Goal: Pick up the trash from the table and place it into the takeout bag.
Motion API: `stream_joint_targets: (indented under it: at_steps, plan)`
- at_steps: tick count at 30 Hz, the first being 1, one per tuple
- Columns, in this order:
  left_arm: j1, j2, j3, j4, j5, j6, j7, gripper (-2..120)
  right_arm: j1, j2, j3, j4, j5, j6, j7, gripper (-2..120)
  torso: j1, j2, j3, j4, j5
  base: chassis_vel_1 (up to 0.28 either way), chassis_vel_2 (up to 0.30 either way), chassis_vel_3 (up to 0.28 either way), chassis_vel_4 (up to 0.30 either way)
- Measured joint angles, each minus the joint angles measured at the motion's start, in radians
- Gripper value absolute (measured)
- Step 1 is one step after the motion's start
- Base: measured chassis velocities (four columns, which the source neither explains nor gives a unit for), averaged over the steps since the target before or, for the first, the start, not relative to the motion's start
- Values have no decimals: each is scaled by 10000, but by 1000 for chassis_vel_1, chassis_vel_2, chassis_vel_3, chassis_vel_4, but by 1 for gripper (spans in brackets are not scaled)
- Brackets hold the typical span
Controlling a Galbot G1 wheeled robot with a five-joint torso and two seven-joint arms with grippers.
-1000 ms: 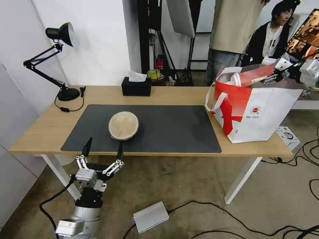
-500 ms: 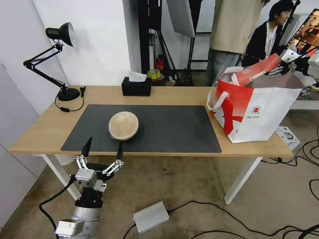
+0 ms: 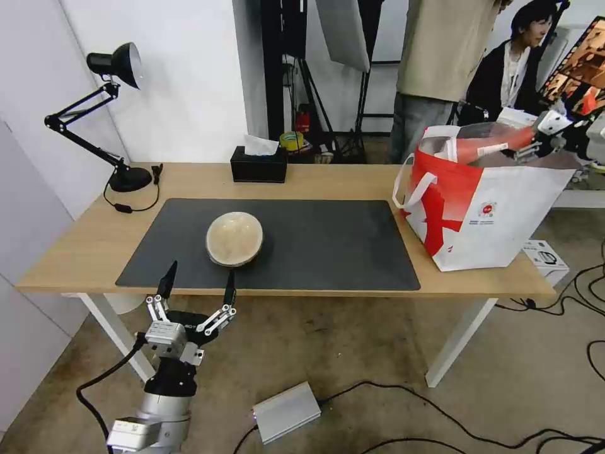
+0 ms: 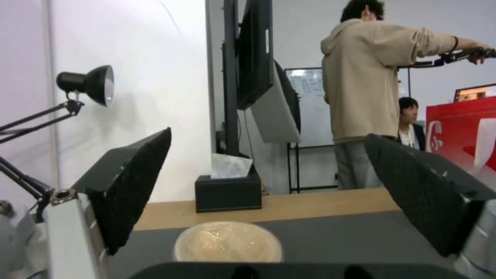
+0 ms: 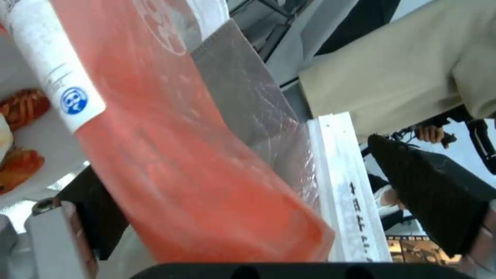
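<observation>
The beige bowl [image 3: 234, 238] sits upright on the dark mat [image 3: 328, 246] of the table [image 3: 340, 180]; it also appears low and centred as the bowl [image 4: 228, 242]. My left gripper [image 3: 200, 277] hangs open just in front of the table's front edge, in front of the bowl, with its fingers [image 4: 129, 190] wide apart. The red cup [image 3: 491, 140] lies tilted across the mouth of the takeout bag [image 3: 498, 214]. My right gripper [image 3: 546, 129] stands open around the cup [image 5: 196, 155]; one finger [image 5: 429, 197] is clear of it. Pictures of food are printed on a white surface at the bag.
A black tissue box [image 3: 258, 165] stands at the table's back edge and a black desk lamp [image 3: 123, 170] at its back left corner. Two people are behind the bag. Cables and a grey box [image 3: 287, 411] lie on the floor under the table.
The right gripper and the red cup were already at the bag's mouth a moment ago and have since dipped and shifted slightly. The left gripper has barely shifted.
</observation>
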Motion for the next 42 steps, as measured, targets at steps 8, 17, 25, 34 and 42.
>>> stream_joint_targets:
  at_steps: [8, 17, 25, 34, 42]
  plan:
    - [-33, 49, 37, 6, -12, 16, 2, 100, 104, -199, 0, 107, 49, -39, -101, 100, 0, 0, 0, 0, -1, 0, 0, 0, 0]
    - [-46, 162, 24, -7, -75, 32, 3, 100, 127, -579, -1, 563, 420, -176, -80, 100, 0, 0, 0, 0, -1, 0, 0, 0, 0]
    - [-62, 143, 41, 32, -77, 31, 5, 100, 222, -918, -43, 1208, 823, -387, -46, 100, 0, 0, 0, 1, -1, 0, 0, 0, 0]
    - [-98, 134, 22, 31, -90, 31, 5, 100, 143, -1411, 25, 2002, 1282, -655, -107, 100, 0, 0, 0, 1, -3, 0, 0, 0, 0]
    - [-120, 139, 11, -23, -91, 49, 4, 100, -1083, -2160, 1071, 3361, 2317, -1111, -20, 100, 0, 0, -1, 0, -2, 0, 0, 0, 0]
